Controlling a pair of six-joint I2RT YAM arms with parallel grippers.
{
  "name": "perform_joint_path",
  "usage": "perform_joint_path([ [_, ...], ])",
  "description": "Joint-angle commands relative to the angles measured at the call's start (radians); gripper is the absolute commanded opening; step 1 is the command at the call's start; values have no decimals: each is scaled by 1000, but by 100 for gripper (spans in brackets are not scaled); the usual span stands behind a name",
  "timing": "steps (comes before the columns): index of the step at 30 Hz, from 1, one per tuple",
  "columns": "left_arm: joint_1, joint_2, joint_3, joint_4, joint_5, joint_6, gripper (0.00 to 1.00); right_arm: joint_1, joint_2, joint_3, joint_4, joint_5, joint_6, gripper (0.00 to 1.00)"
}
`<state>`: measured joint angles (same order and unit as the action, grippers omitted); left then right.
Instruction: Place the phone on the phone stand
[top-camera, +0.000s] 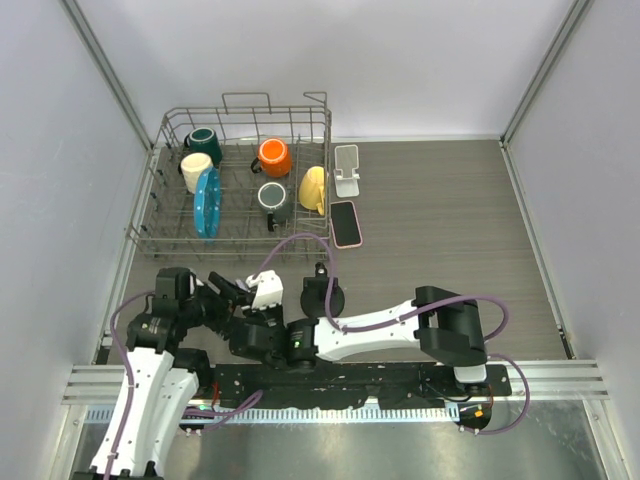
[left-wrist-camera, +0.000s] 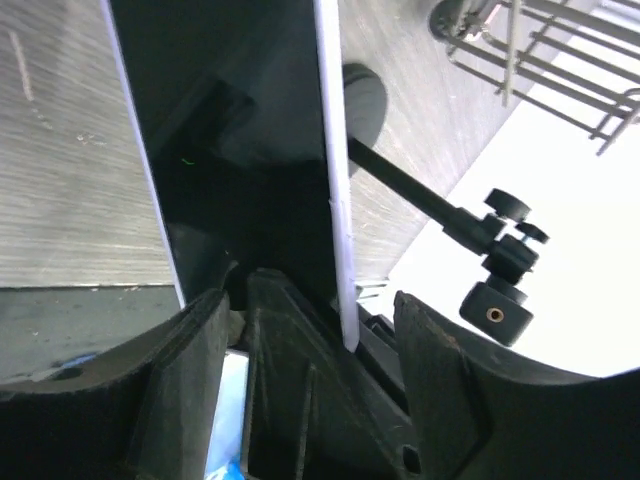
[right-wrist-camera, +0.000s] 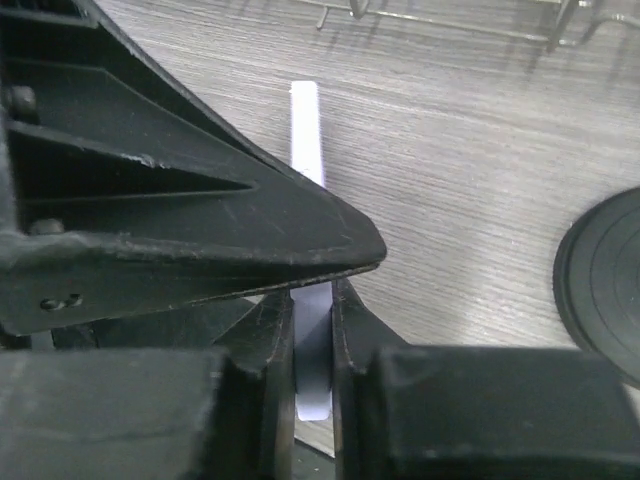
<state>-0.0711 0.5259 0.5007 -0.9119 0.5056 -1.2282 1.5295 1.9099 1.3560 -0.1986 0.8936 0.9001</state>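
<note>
A white phone with a black screen (top-camera: 267, 290) is held on edge just above the table near the front left. My right gripper (top-camera: 260, 312) is shut on its lower edge; in the right wrist view the white edge (right-wrist-camera: 305, 130) sits pinched between the fingers of the right gripper (right-wrist-camera: 313, 300). My left gripper (top-camera: 238, 294) is open around the same phone (left-wrist-camera: 240, 150); in the left wrist view its fingers (left-wrist-camera: 435, 370) stand apart from the phone's white rim. The white phone stand (top-camera: 346, 168) is at the back, right of the rack.
A wire dish rack (top-camera: 170, 232) holds several mugs and a blue plate at the back left. A pink-cased phone (top-camera: 345, 222) lies flat in front of the white stand. A black round-based mount (top-camera: 327, 295) stands right of the grippers, and it also shows in the left wrist view (left-wrist-camera: 500, 260).
</note>
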Motion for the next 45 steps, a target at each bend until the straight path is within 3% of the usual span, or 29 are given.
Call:
perform_joint_path([
  [1,-6,-59,-1,151,122,-14,4,9,-49,3,149,16,-110,1],
  [2,-7,-72,-7,192,132,-22,11,8,-64,-14,171,8,-154,1],
  [3,-7,-79,-7,206,142,-25,29,8,-80,-55,232,-5,-185,1],
  [4,-6,-89,-4,214,154,-19,40,9,-118,-78,260,-1,-207,1],
  [5,-9,-93,12,219,162,-8,58,8,-136,-101,290,-7,-255,0],
  [8,-10,-67,99,199,169,99,69,8,-207,-172,396,-33,-346,0],
  [16,-12,-30,493,62,-59,442,74,8,-426,-316,424,-232,-550,0],
  [20,-15,-14,559,16,-113,541,76,8,-590,-452,416,-515,-674,1],
  [28,-18,23,345,240,336,553,76,9,-935,-597,193,-694,-702,0],
  [33,-58,26,320,311,399,559,76,9,-1081,-647,18,-694,-658,1],
  [38,-240,91,306,329,326,566,76,9,-1215,-678,-1,-656,-661,0],
  [45,-720,169,280,441,69,559,77,8,-1226,-607,-94,-706,-679,0],
])
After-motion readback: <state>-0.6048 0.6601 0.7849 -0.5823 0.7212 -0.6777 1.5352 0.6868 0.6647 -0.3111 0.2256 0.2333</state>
